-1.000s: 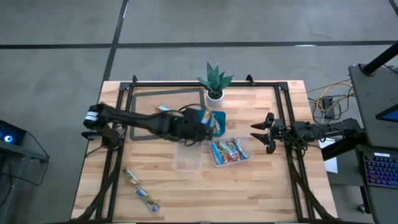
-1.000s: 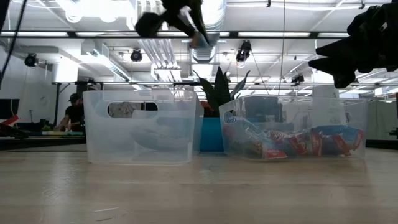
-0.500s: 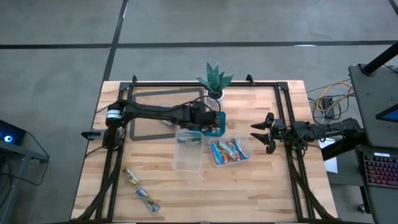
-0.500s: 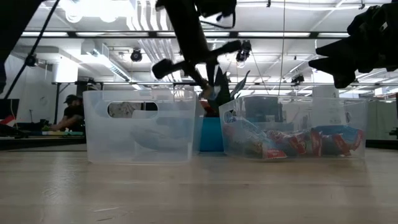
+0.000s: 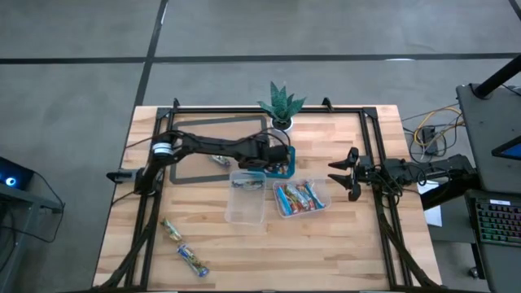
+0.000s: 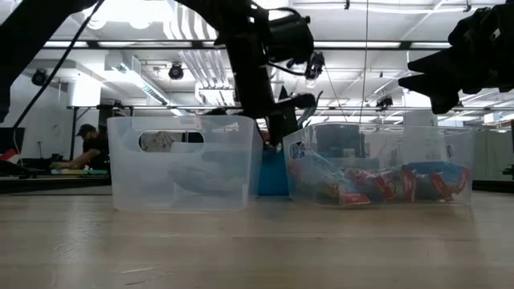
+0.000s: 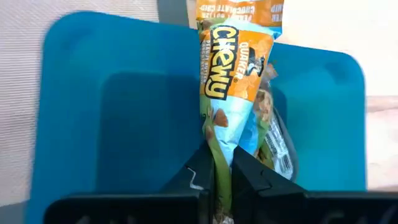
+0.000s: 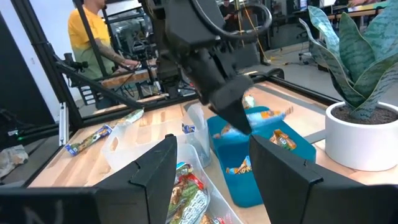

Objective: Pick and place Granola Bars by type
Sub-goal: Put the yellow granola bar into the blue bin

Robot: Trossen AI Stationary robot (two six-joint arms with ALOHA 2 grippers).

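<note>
My left gripper (image 5: 277,156) hangs just over the teal tray (image 7: 93,112), shut on a blue-and-orange granola bar (image 7: 233,81). Other bars lie in the tray under it, one orange (image 7: 239,9) and one with a clear wrapper (image 7: 273,140). Several bars fill the right clear tub (image 5: 301,198). Two bars (image 5: 171,230) (image 5: 193,260) lie flat on the wood at the near left. The left clear tub (image 5: 247,195) stands beside the full one. My right gripper (image 5: 346,172) waits open at the table's right side, level, touching nothing. My left gripper pinches the bar's near end (image 7: 219,146) between its two fingers (image 7: 245,171). The fingers slant down from the table's left, and the bar runs on along their line. The bar sticks out past the fingertips over the teal tray (image 8: 264,117), above the bars lying there.
A potted plant (image 5: 281,106) stands just beyond the tray at the far edge. A tan mat with a dark border (image 5: 195,150) lies under my left arm, with a bar (image 5: 218,159) on it. Black frame rails run along both table sides. A person (image 8: 93,37) works beyond the table.
My left gripper has come down from high above the tubs toward the teal tray, shifting toward the far edge and rolling its wrist. It has stayed shut on the bar, which has travelled with it and now hangs low over the tray.
</note>
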